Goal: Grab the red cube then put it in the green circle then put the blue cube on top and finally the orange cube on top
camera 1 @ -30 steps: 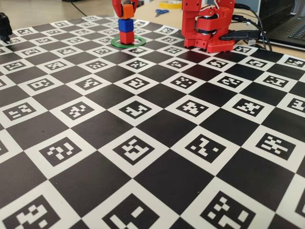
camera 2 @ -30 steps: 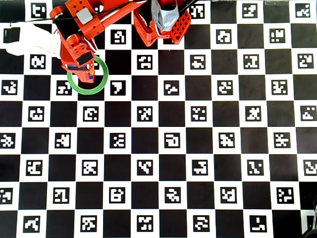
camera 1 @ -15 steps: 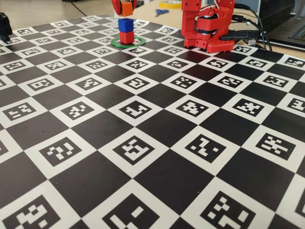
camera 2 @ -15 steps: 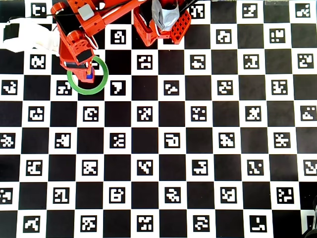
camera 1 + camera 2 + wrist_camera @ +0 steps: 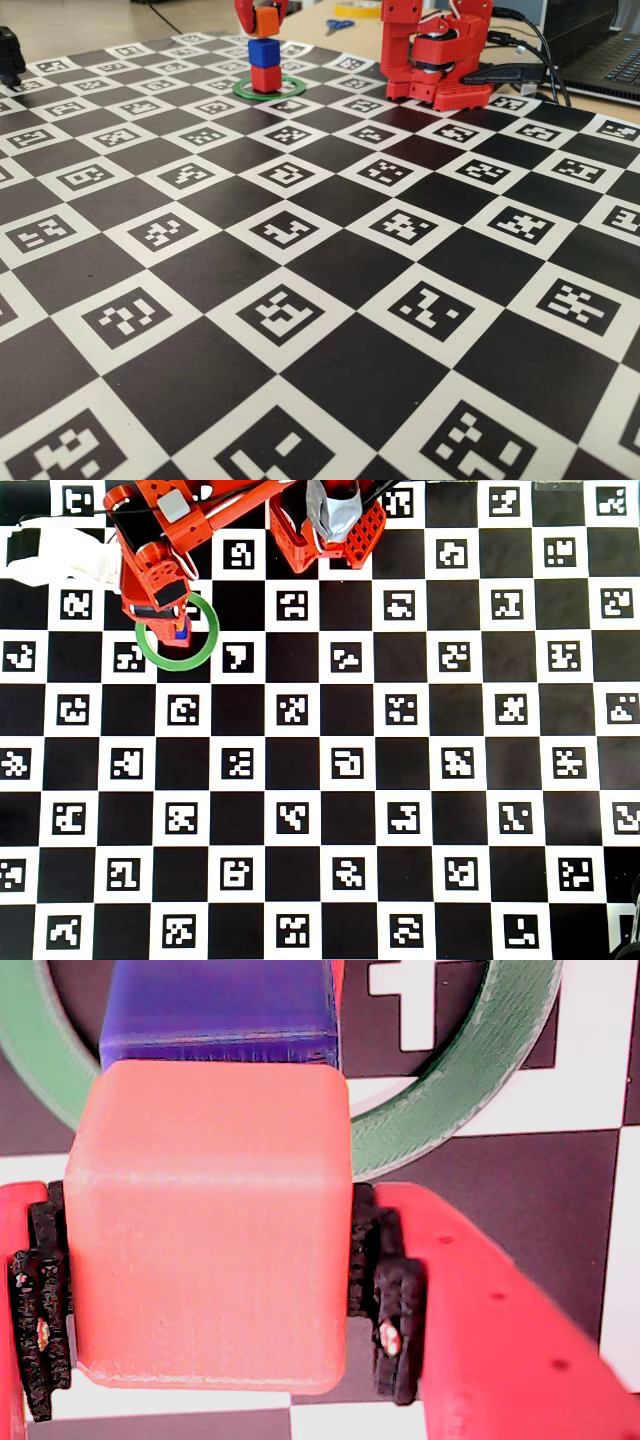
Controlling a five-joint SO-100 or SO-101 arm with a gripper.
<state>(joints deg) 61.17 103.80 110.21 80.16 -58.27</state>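
The orange cube [image 5: 210, 1220] is clamped between the gripper [image 5: 263, 12] pads, hovering just above the blue cube [image 5: 264, 52]. Blue already sits on the red cube [image 5: 266, 78] inside the green circle [image 5: 240, 91] near the board's far edge; only orange's placement remains.

red cube [image 5: 266, 77]: matte, upright inside ring, top centre-left of fixed view | blue cube [image 5: 264, 52]: deep blue, stacked squarely on red | orange cube [image 5: 210, 1220]: bright, gripped, raised just above blue, not touching | green circle [image 5: 205, 650]: flat ring, upper left of overhead view
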